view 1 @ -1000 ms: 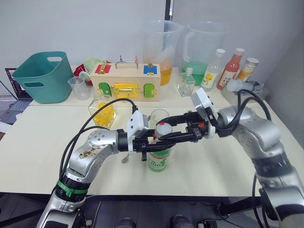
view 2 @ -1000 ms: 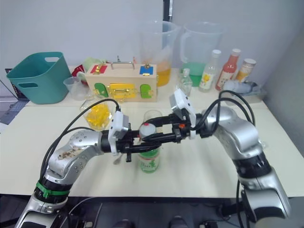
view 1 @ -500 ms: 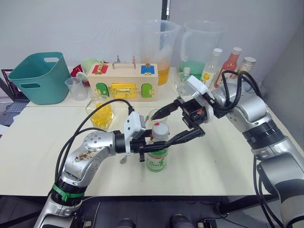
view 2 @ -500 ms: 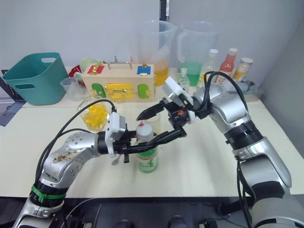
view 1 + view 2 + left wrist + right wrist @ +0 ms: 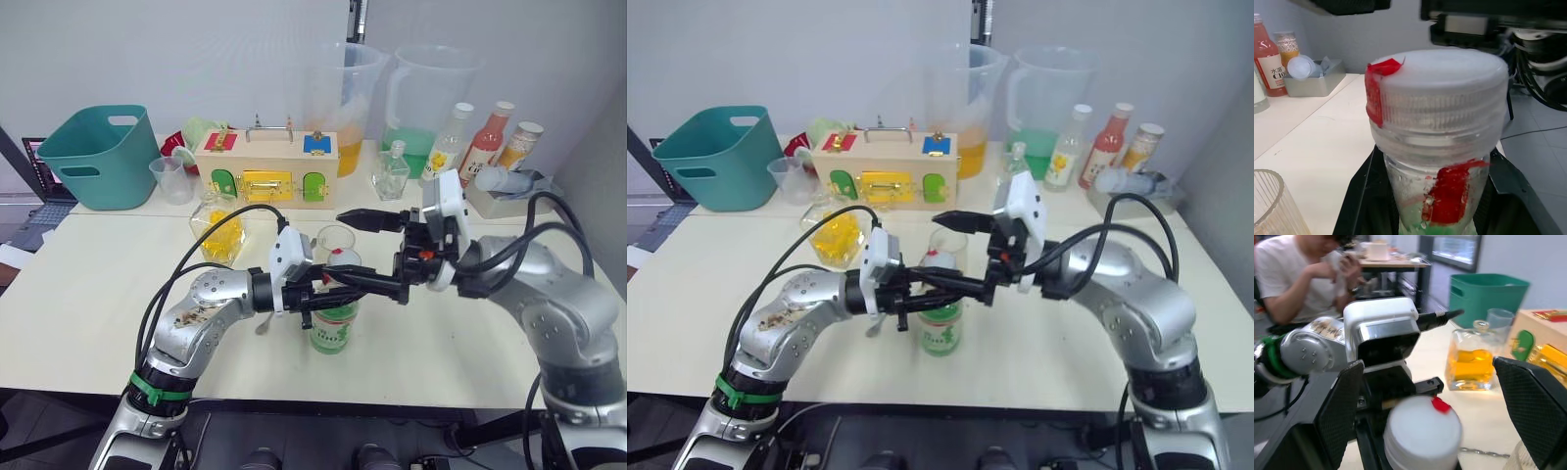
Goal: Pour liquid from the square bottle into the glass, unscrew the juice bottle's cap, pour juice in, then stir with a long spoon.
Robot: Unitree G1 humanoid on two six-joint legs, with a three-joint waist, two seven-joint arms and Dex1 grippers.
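Both arms are silver-grey metal with rounded joint housings and loose black cables looping along them. The left arm [image 5: 201, 308] shows brown speckled grime and a green band near its base. White box-shaped wrist modules sit behind black fingers; the right gripper [image 5: 377, 253] carries a small red mark.
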